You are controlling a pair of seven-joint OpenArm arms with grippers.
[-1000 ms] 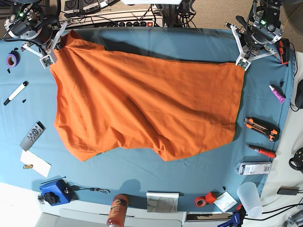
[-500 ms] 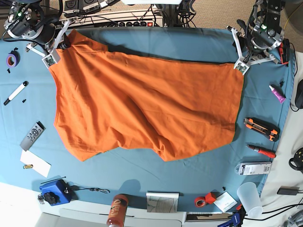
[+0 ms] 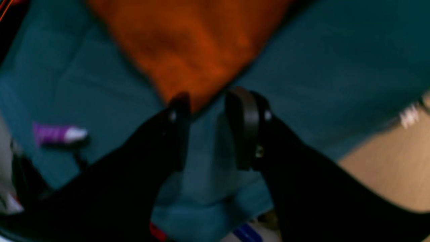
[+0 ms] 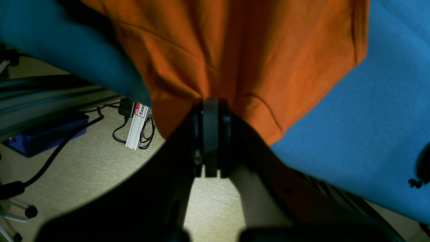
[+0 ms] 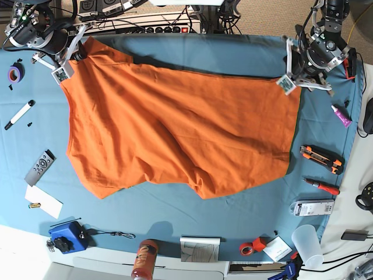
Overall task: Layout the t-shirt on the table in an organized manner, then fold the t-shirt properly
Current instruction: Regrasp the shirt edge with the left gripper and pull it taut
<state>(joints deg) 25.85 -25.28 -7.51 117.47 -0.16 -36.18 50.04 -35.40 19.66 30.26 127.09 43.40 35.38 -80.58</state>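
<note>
Big teal desk [image 5: 175,219], cluttered along its edges. Across its middle and far part, the orange shirt [image 5: 175,128], spread nearly flat with creases running toward a bunched near edge; far-left corner lifted off the cloth, far-right corner lying flat on the desk.

Right arm's jaws [image 4: 210,111] at the far left of the base view [image 5: 65,55], pressed together and pinching a gathered fold of the shirt's far-left corner; cloth fanning away from the grip in the right wrist view, floor and cables visible beneath.

Left arm's jaws [image 3: 210,107] at the far right of the base view [image 5: 291,79], spread apart, with the shirt's corner [image 3: 188,50] tapering to a point just at the gap between the fingertips [image 3: 247,114]; bare teal cloth showing between them, nothing held. Blurred left wrist view.

Smaller items: clear cup [image 5: 307,244] at the near right, orange bottle [image 5: 144,256] at the near edge, blue box [image 5: 66,235] at the near left, grey remote [image 5: 40,167] on the left, black-and-orange cutter [image 5: 321,158] on the right, marker [image 5: 19,114] on the left, purple tube [image 5: 341,115] on the right [image 3: 58,133].
</note>
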